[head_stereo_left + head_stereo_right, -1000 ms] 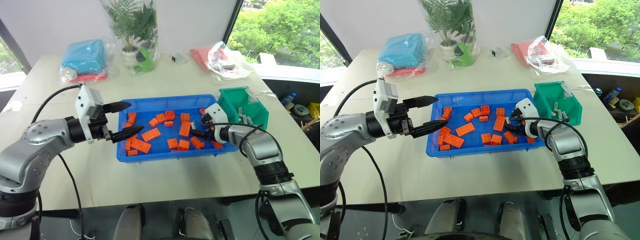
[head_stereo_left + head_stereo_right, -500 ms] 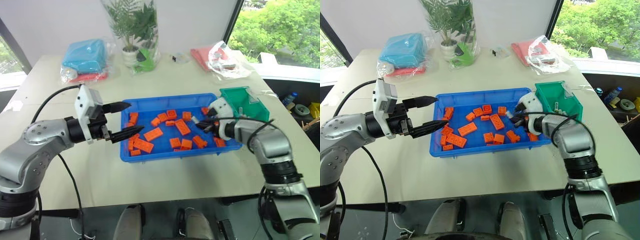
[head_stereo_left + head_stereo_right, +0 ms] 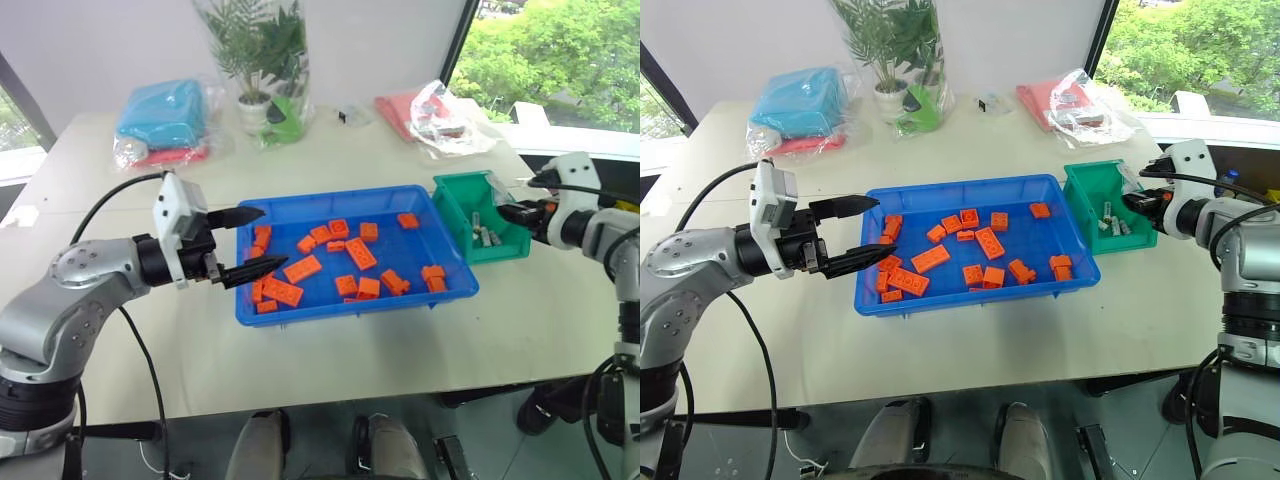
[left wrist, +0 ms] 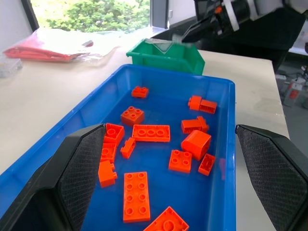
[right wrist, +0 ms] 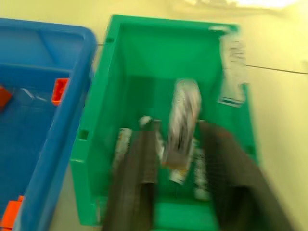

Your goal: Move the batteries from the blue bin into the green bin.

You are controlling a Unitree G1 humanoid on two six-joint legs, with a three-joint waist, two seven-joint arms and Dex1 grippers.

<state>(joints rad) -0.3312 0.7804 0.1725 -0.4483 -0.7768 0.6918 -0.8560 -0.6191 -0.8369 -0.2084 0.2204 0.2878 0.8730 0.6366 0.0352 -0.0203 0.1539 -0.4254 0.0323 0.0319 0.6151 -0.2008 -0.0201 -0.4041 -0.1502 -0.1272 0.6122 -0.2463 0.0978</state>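
So the right gripper (image 3: 1137, 198) hangs over the right edge of the green bin (image 3: 1092, 188), fingers parted around nothing, with one battery (image 5: 181, 122) blurred between them above the batteries (image 3: 484, 235) lying on the bin floor. The blue bin (image 3: 330, 308) sits just left of the green one, scattered with orange bricks (image 3: 360, 253). Left gripper (image 3: 252, 242) is spread wide and empty at its near-left corner

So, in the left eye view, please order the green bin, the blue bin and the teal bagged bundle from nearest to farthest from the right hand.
1. The green bin, just beside the right hand, toward the table's middle.
2. The blue bin, next along, in the middle of the table.
3. The teal bagged bundle, at the far left corner.
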